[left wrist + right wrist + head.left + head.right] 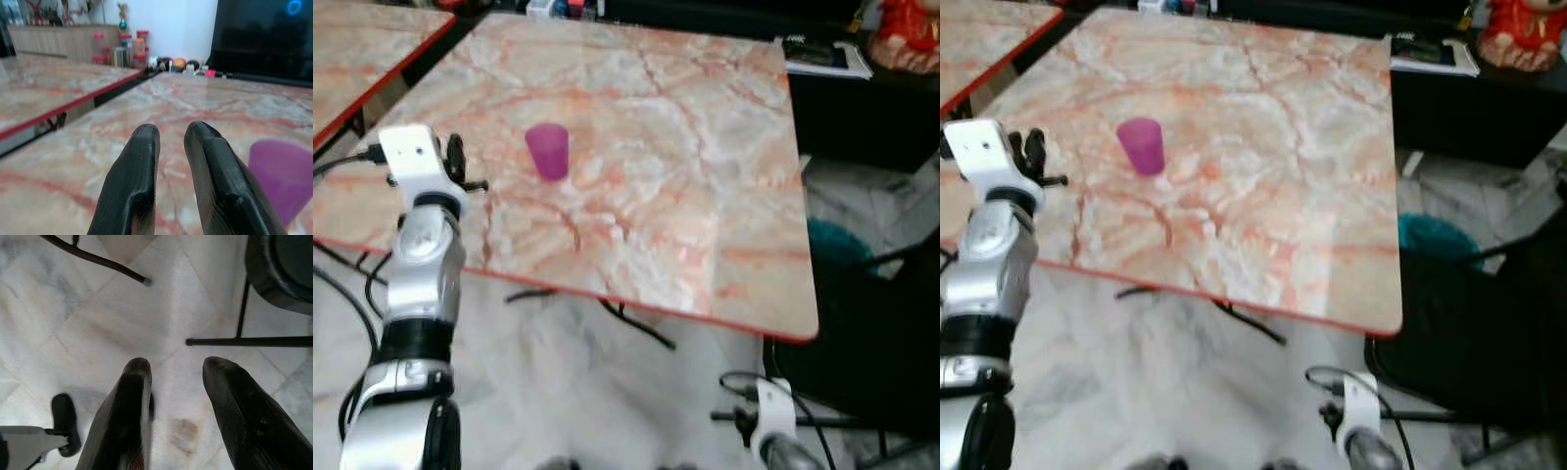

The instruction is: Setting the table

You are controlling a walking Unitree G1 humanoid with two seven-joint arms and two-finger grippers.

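Note:
A translucent purple cup (548, 150) stands upright on the pink marble table (685, 196), left of its middle. My left gripper (460, 162) is raised over the table's left edge, a short way left of the cup and not touching it. In the left wrist view its fingers (142, 171) are almost together with nothing between them, and the cup (283, 181) stands just beside them. My right gripper (176, 367) hangs low over the white floor tiles, open and empty.
A second marble table (352, 49) stands at the far left. A dark chair (881, 333) and a teal bin (837, 245) are off the table's right edge. A black cabinet (862, 98) with papers lies behind. Black table legs (636, 323) cross the floor beneath.

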